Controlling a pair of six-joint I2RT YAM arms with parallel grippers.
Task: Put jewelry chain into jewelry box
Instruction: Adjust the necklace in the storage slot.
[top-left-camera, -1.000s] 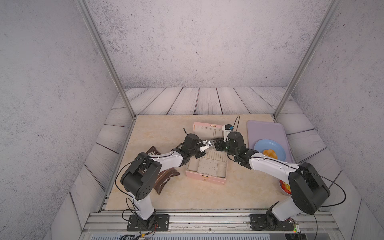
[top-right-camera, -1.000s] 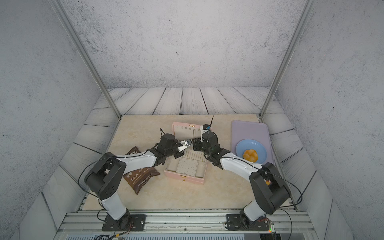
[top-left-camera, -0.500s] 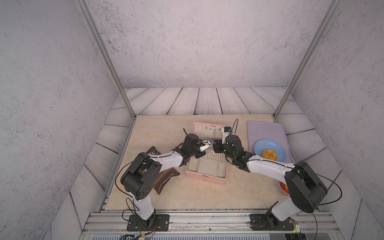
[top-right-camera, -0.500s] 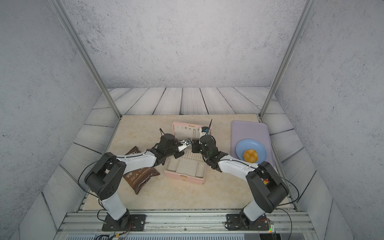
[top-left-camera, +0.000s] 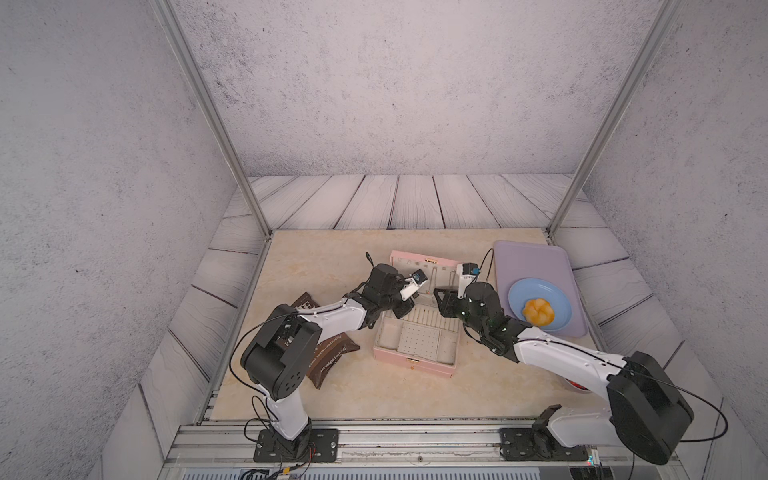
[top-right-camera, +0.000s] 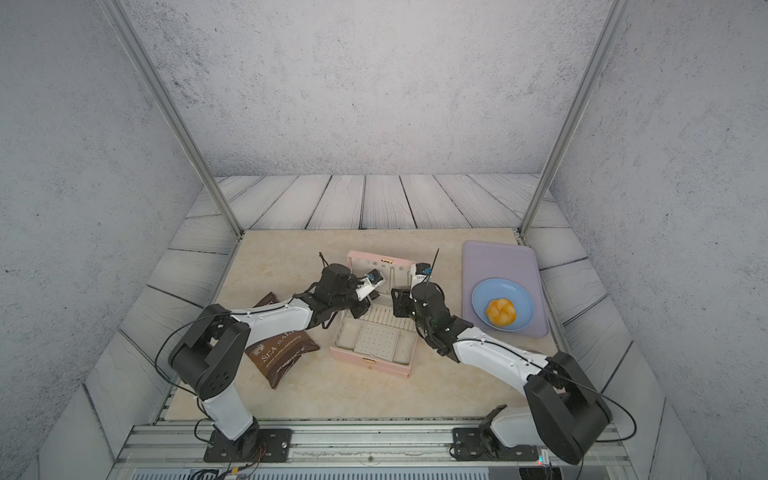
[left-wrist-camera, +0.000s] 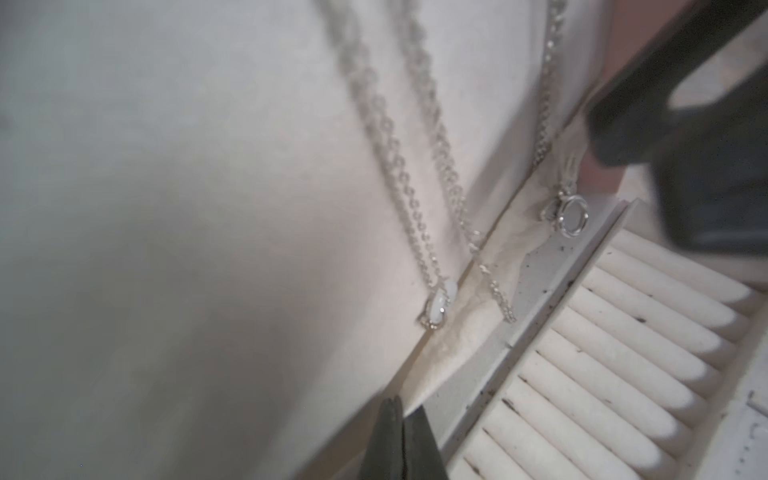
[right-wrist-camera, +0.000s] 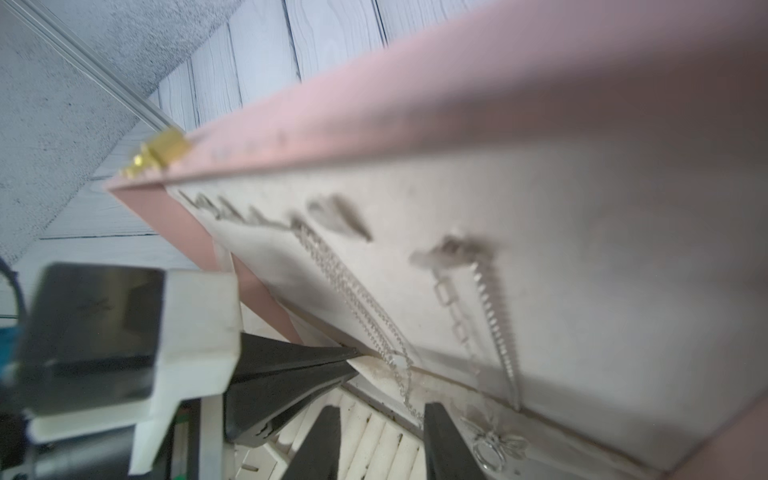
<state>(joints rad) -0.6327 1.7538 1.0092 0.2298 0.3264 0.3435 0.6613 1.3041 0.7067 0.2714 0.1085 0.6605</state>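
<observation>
We see the jewelry chain (right-wrist-camera: 353, 299) hanging against the raised lid (top-left-camera: 419, 266) of the open jewelry box (top-left-camera: 415, 353) on the counter (top-left-camera: 332, 257); our left tool (left-wrist-camera: 401, 409) is pressed together; our right tool (right-wrist-camera: 382, 409) stands spread beside the chain's loose end.

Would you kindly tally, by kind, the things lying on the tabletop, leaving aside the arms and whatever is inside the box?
jewelry box: 1
tray: 1
plate: 1
bun: 1
snack bag: 1
partly hidden red thing: 1
Total: 6
</observation>
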